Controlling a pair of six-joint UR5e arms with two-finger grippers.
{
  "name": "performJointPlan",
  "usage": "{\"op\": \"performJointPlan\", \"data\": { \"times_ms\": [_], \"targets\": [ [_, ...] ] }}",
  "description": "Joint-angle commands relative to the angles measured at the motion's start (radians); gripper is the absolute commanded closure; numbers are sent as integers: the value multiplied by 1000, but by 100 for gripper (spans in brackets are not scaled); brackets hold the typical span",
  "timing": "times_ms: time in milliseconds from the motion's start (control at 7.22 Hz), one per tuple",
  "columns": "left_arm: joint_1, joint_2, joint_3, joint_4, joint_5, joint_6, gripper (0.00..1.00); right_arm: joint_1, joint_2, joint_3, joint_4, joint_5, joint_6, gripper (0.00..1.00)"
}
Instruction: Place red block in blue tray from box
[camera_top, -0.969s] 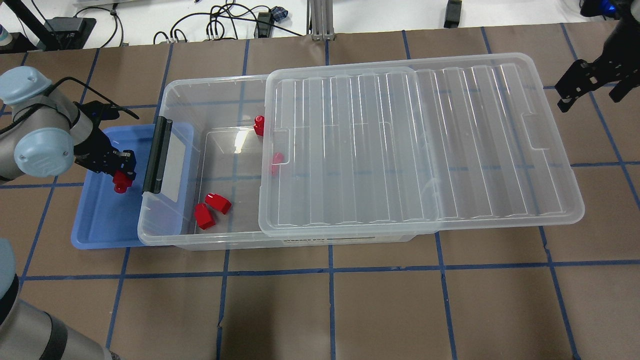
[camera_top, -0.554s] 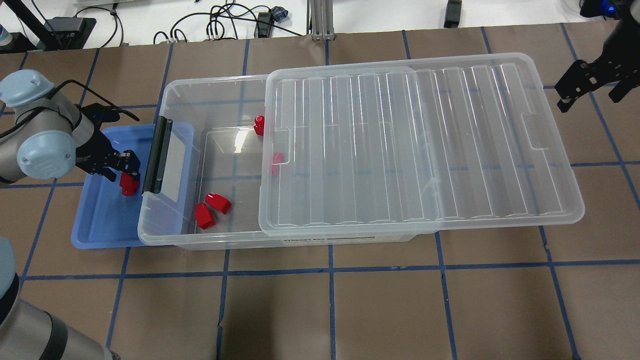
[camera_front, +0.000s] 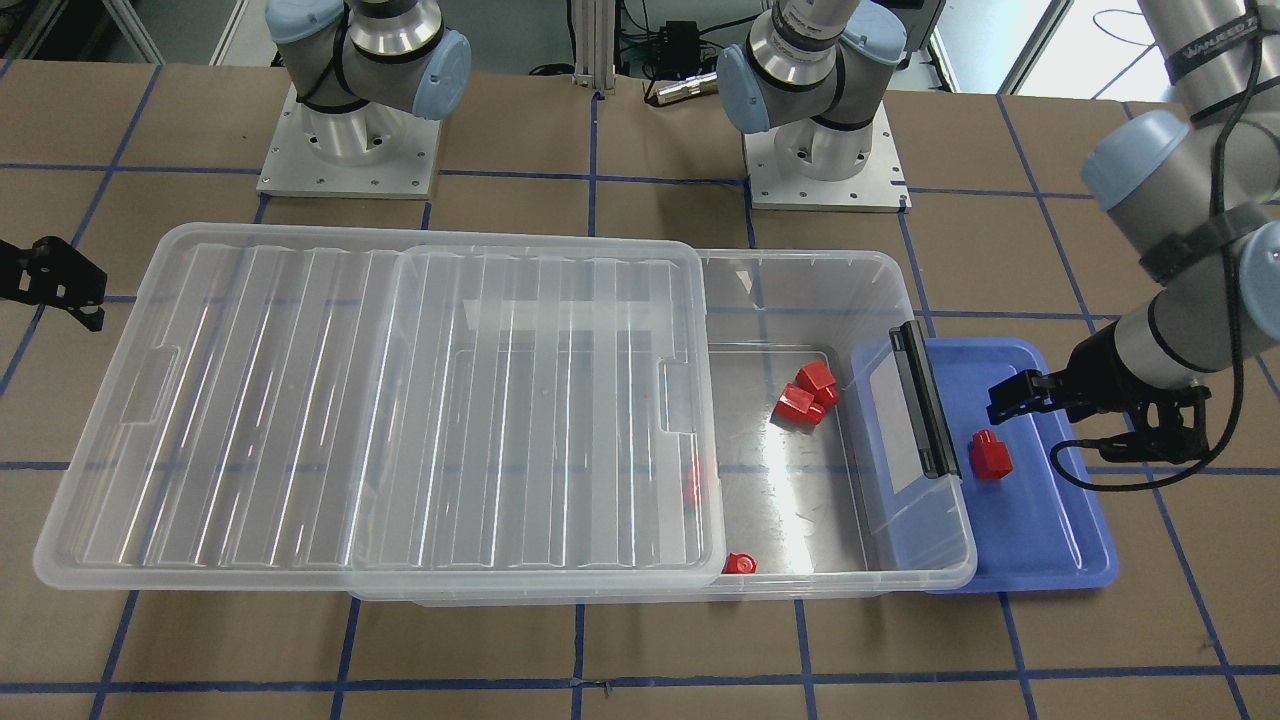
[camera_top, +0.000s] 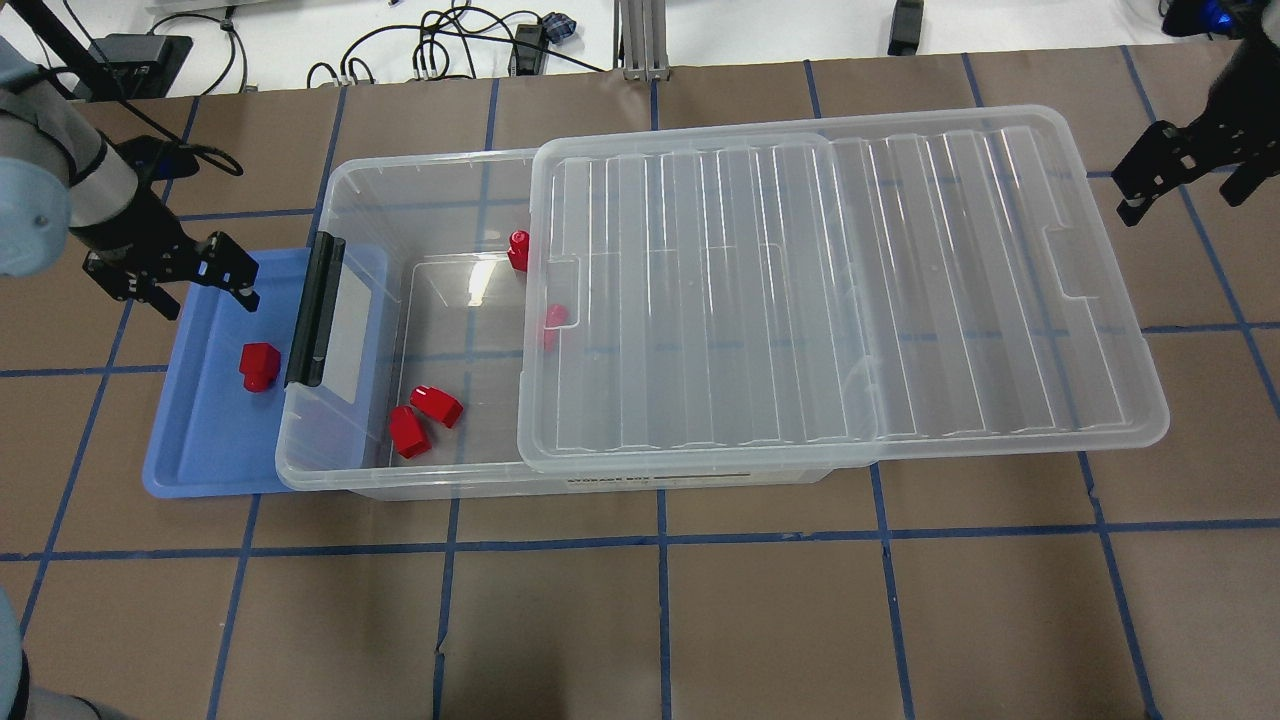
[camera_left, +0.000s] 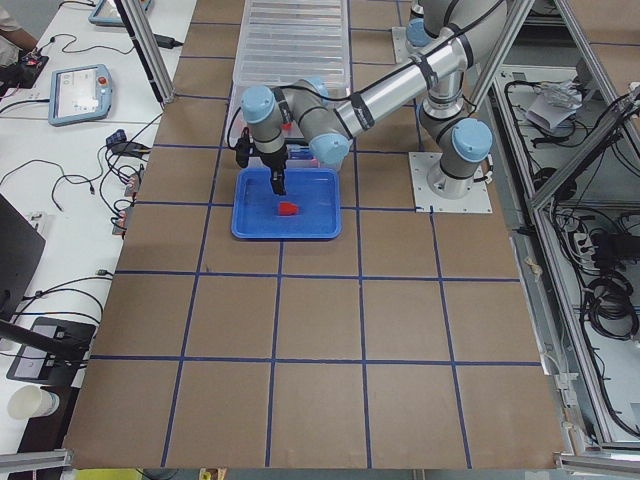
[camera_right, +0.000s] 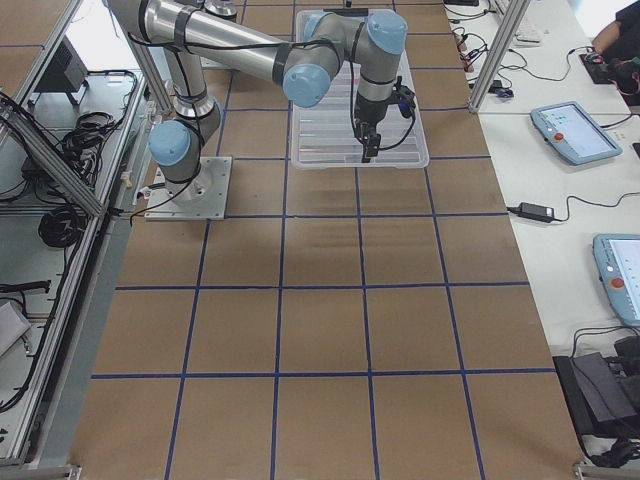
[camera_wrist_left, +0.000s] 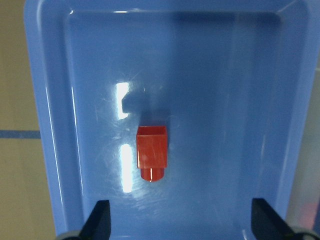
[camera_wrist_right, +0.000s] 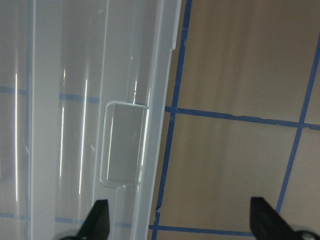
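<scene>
**Status.** The red block (camera_top: 259, 366) lies on its side on the floor of the blue tray (camera_top: 200, 472), at the left of the overhead frame. Nothing grips it. The left end effector (camera_top: 208, 300) hangs above the tray's upper end with its fingers spread wide and holds nothing. The wrist view shows the block well clear between both fingertips. The right end effector (camera_top: 1185, 195) is at the upper right, also spread wide and empty, beyond the lid (camera_top: 840, 300).

**Step in hand, as judged.** The placement looks complete and withdrawal is what remains. Recommend a straight vertical lift with the fingers kept spread. Avoid any sideways travel toward the black handle (camera_top: 316, 310) on the box (camera_top: 340, 482), which sits just beside the block.

**Limits of observation.**
- The box end overlaps the tray's right portion; whether it rests on the tray cannot be told.
- One loose block (camera_top: 553, 318) at the lid's edge is partly veiled, and anything under the lid is hard to make out.
- The right arm is cut off by the frame edge.
- How high the left fingertips stand above the tray floor can be judged only roughly.
</scene>
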Motion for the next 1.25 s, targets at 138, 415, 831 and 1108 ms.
{"op": "performJointPlan", "data": {
  "times_ms": [138,415,831,1108],
  "targets": [
    [-265,97,186,-219,0,-297,0,-71,47,12,-27,-6,-10,0],
    [-359,133,177,-210,-2,-359,0,-75,110,14,-99,-6,2,0],
    [-375,156,150,-210,-2,-423,0,-75,149,14,-86,-17,5,0],
    [-375,148,137,-208,-5,-429,0,-66,144,15,-58,-5,3,0]
  ]
}}
